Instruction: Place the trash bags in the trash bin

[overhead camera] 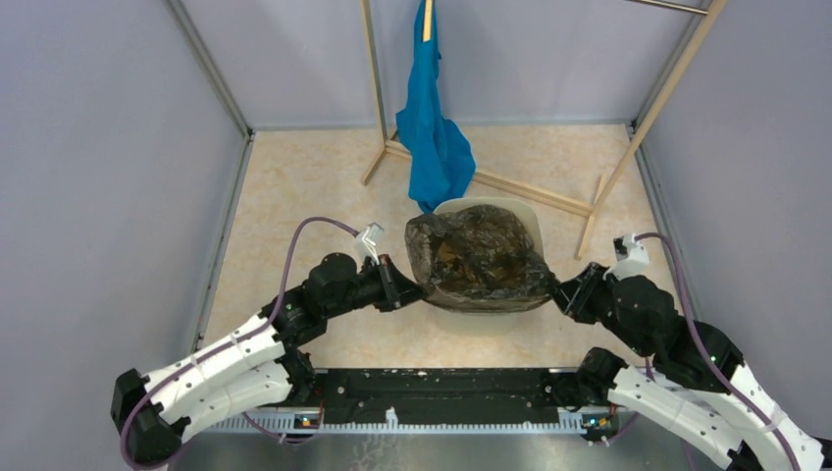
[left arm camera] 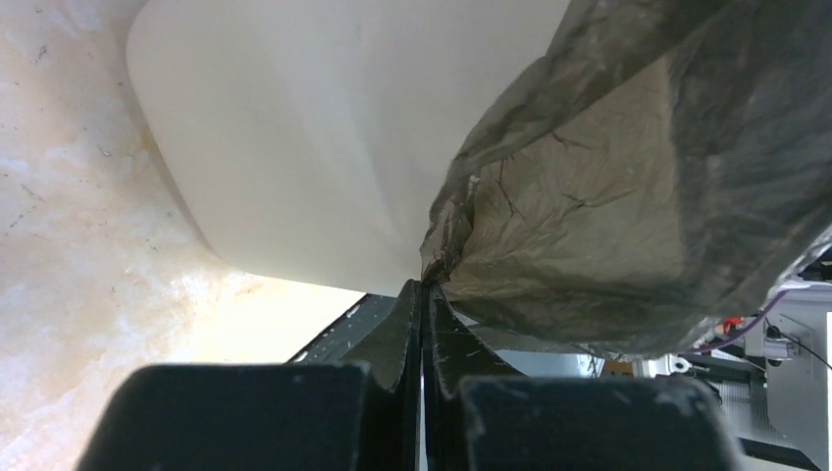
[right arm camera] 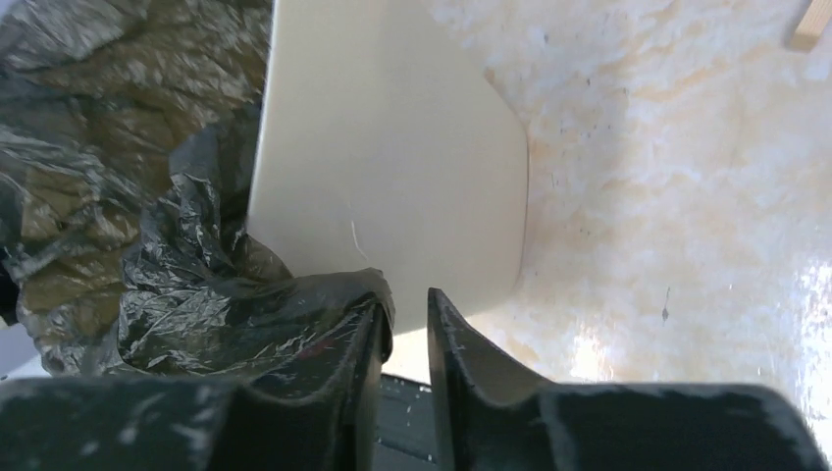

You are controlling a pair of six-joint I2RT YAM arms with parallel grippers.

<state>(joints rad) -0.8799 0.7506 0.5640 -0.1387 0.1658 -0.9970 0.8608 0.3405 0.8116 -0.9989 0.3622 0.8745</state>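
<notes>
The left gripper point(left arm camera: 424, 287), jaws shut on the trash bag's point(overhead camera: 478, 257) edge beside the trash bin point(left arm camera: 294, 147), apparently spreads film over its rim. The right gripper point(right arm camera: 405, 306) at the bin's opposite side has jaws narrowly parted, clamping nothing.

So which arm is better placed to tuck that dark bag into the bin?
Probably left: the left end effector is shut on the trash bag beside the trash bin. The right end effector stands open, the film only draped against one finger.
</notes>
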